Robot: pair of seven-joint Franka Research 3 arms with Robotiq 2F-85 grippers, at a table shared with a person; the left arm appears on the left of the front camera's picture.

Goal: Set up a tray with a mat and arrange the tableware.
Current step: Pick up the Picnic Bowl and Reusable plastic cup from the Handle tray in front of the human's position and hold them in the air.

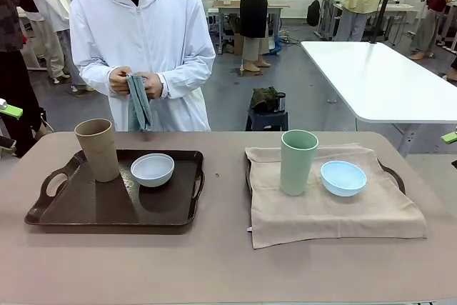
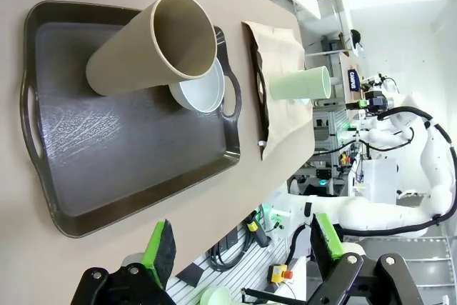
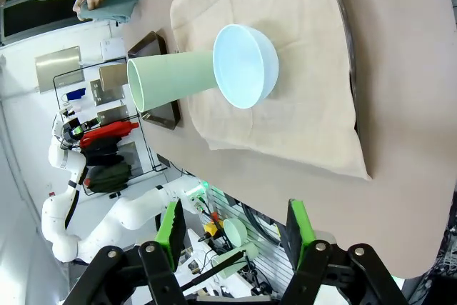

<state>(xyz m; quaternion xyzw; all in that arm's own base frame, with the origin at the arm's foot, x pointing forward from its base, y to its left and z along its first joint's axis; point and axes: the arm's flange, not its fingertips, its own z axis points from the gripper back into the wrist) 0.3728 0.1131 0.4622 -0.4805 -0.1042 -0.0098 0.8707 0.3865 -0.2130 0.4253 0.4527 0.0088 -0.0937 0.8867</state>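
Surface: a matte grey-brown table with rounded corners (image 1: 228,269), dry and uncluttered between the two settings.

At 9 o'clock from the table's centre lies a dark brown rectangular plastic tray with cut-out handles (image 1: 86,205), with no mat on it. A tall tan handleless plastic cup (image 1: 98,149) stands upright at the tray's 11 o'clock. A small round white bowl (image 1: 152,169) sits just beside it at the cup's 3 o'clock.

At 3 o'clock from the table's centre a beige cloth mat (image 1: 335,216) is draped over a second dark tray, of which a handle (image 1: 394,175) shows at the far right. On the mat a tall pale green handleless cup (image 1: 298,162) stands upright, with a small light blue bowl (image 1: 343,178) close at its 3 o'clock.

Left gripper (image 2: 243,244): fingers spread wide, nothing between them, hanging off the table's near edge. Right gripper (image 3: 234,223): fingers apart, likewise empty and clear of the mat.

At 11 o'clock a person in a white zipped jacket (image 1: 143,33) holds a folded grey-green cloth (image 1: 141,105) in both hands (image 1: 120,81).

Room: grey floor, a long white table (image 1: 378,76) at 2 o'clock, and a low stool bearing a dark bag (image 1: 265,99).
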